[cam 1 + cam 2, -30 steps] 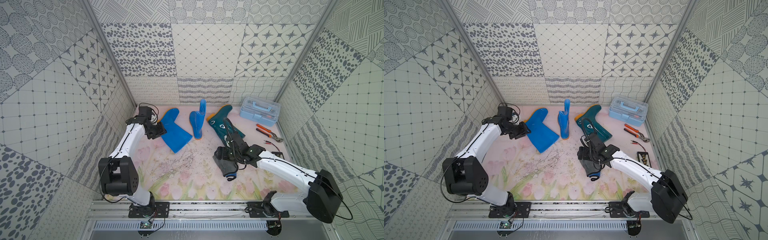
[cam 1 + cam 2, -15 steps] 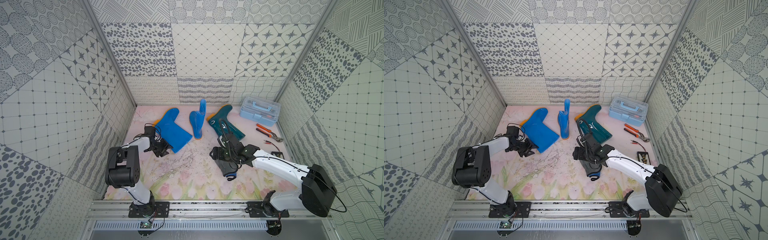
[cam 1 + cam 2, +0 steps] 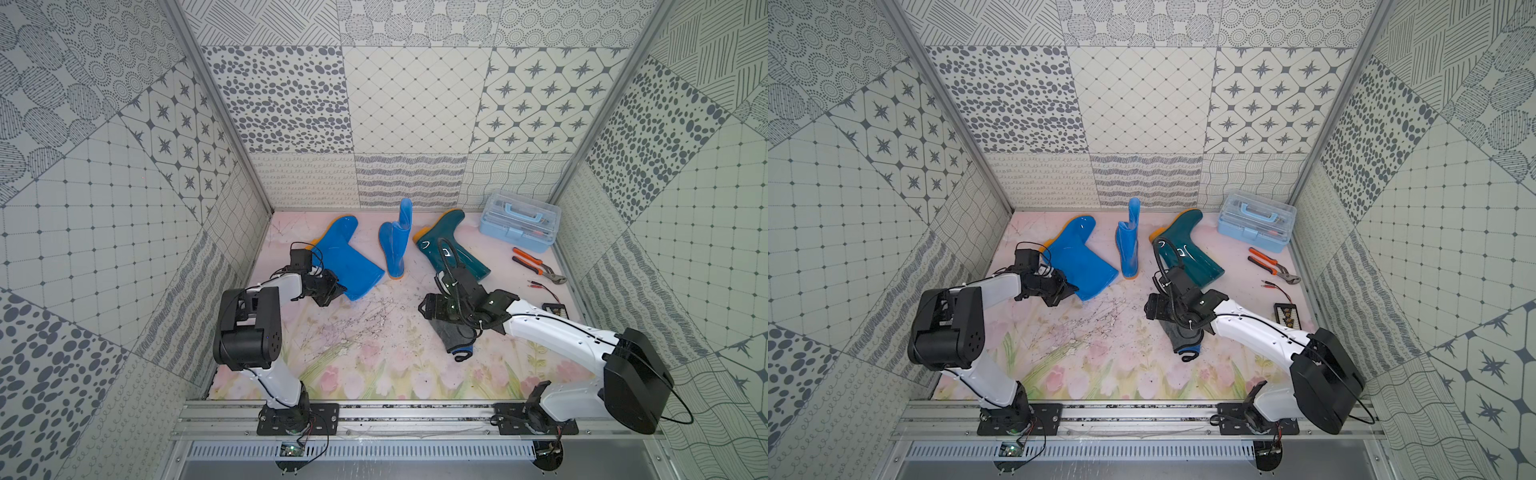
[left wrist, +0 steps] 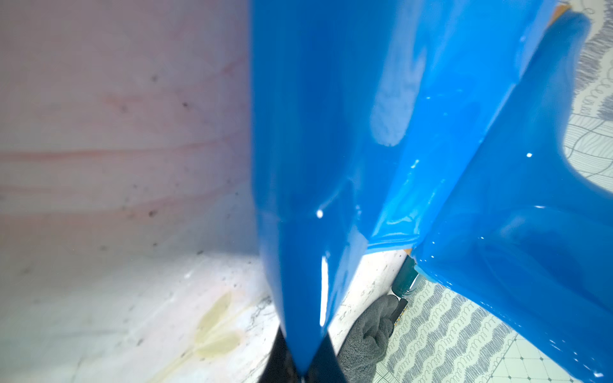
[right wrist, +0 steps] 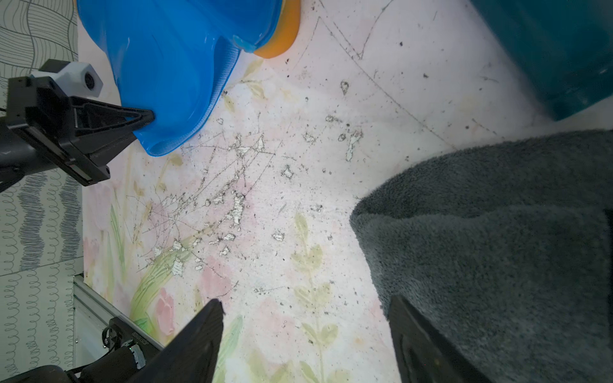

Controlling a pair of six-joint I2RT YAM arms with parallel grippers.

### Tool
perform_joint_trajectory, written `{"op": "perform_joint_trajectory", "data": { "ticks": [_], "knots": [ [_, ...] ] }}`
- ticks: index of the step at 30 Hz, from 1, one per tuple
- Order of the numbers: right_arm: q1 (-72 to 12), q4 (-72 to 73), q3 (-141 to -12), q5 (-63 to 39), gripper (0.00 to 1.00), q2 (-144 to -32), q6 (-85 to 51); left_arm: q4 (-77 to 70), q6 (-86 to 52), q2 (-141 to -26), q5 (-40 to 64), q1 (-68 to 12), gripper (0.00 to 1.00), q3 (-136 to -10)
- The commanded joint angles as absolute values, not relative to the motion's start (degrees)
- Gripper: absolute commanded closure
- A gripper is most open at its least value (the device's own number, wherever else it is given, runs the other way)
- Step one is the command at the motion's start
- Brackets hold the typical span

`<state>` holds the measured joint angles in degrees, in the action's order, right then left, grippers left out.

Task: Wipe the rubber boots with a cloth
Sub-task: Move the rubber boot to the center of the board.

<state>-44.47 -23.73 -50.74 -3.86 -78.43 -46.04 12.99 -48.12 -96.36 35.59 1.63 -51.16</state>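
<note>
With the upright blue boot (image 3: 397,245) taken as landmark on the flowered tabletop (image 3: 374,365), the lying blue boot (image 3: 345,257) is seen on its left. This boot's open shaft rim is clamped by the left hand (image 3: 340,291), whose jaws are pressed together on the thin rubber. On the landmark's right the teal boot (image 3: 451,253) is laid on its side, its small white mark too small to be read. Nearer the robot the grey cloth (image 3: 451,338) is crumpled, and the right hand (image 5: 303,303) is held over its edge, jaws apart.

Lab test booth w/ patterned panels (image 3: 415,104)
</note>
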Motion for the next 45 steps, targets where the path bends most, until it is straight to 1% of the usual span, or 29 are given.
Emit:
{"op": "perform_joint_trajectory", "data": {
  "ticks": [1,7,10,13,15,17,21,23,24,27,28,30,32,34,35,38,41,42,43,44,45],
  "knots": [
    [-45.8,-21.2,-50.1,-3.6,0.23,-76.9,-47.1,19.6,-46.0,-87.7,32.7,2.2,1.00,-50.0],
    [-49.5,-20.0,-50.2,-6.0,0.29,-78.1,-47.6,41.0,-40.7,-69.5,24.8,2.4,1.00,-47.8],
    [-51.0,-18.5,-49.2,-8.0,0.36,-78.5,-49.0,51.4,-39.6,-61.1,24.0,2.2,1.00,-45.8],
    [-51.8,-16.2,-47.3,-10.5,0.41,-78.3,-50.5,56.9,-43.3,-51.5,24.7,0.8,1.00,-41.6],
    [-52.2,-15.2,-46.0,-11.4,0.42,-77.3,-51.1,57.6,-48.8,-44.4,24.9,-2.5,1.00,-38.1],
    [-52.4,-14.8,-44.5,-11.6,0.42,-75.9,-51.5,56.8,-56.0,-38.3,23.8,-7.8,1.00,-34.9],
    [-52.4,-14.4,-41.6,-10.9,0.42,-72.1,-52.8,52.9,-70.2,-29.6,16.0,-22.9,1.00,-30.9],
    [-52.2,-13.5,-39.9,-10.8,0.41,-70.6,-53.8,49.9,-74.0,-30.1,11.1,-31.0,1.00,-30.5],
    [-52.2,-13.0,-39.1,-10.7,0.40,-70.0,-54.4,48.0,-75.1,-32.3,8.9,-35.4,1.00,-30.7],
    [-51.9,-12.5,-37.8,-10.6,0.35,-68.7,-55.9,40.9,-77.3,-44.3,3.1,-46.7,1.00,-33.1],
    [-51.9,-12.5,-37.6,-10.5,0.35,-68.3,-56.3,38.4,-77.6,-49.8,2.1,-49.1,1.00,-34.8],
    [-51.8,-13.5,-37.3,-9.8,0.35,-67.3,-56.7,33.8,-77.0,-58.7,1.9,-51.2,0.99,-38.1],
    [-51.8,-14.7,-37.0,-8.4,0.35,-66.3,-57.1,29.1,-76.0,-64.9,2.0,-52.0,0.90,-41.0],
    [-51.5,-15.6,-36.7,-7.2,0.37,-65.6,-57.3,26.6,-73.3,-70.2,3.2,-52.0,0.74,-45.2],
    [-51.5,-15.7,-36.7,-6.8,0.38,-65.5,-57.3,28.1,-71.3,-72.0,3.3,-52.0,0.67,-48.2],
    [-51.4,-16.8,-37.7,-5.8,0.40,-66.6,-56.9,39.8,-62.7,-76.3,1.7,-51.9,0.52,-59.7],
    [-51.5,-16.6,-39.7,-6.3,0.40,-70.1,-56.2,53.1,-55.3,-76.5,-2.5,-50.7,0.37,-67.7],
    [-51.5,-16.3,-40.5,-6.7,0.40,-71.8,-56.0,56.5,-53.1,-75.6,-3.3,-49.1,0.31,-68.6],
    [-51.5,-16.0,-41.3,-7.2,0.38,-73.7,-55.9,58.8,-50.8,-74.4,-3.7,-46.7,0.22,-68.7],
    [-51.5,-15.9,-42.2,-7.5,0.37,-75.0,-55.7,60.5,-48.9,-73.2,-3.3,-44.1,0.19,-68.2],
    [-51.5,-15.6,-42.9,-7.7,0.35,-76.2,-55.6,61.6,-46.7,-71.8,-2.2,-40.6,0.18,-67.0]
  ]
}}
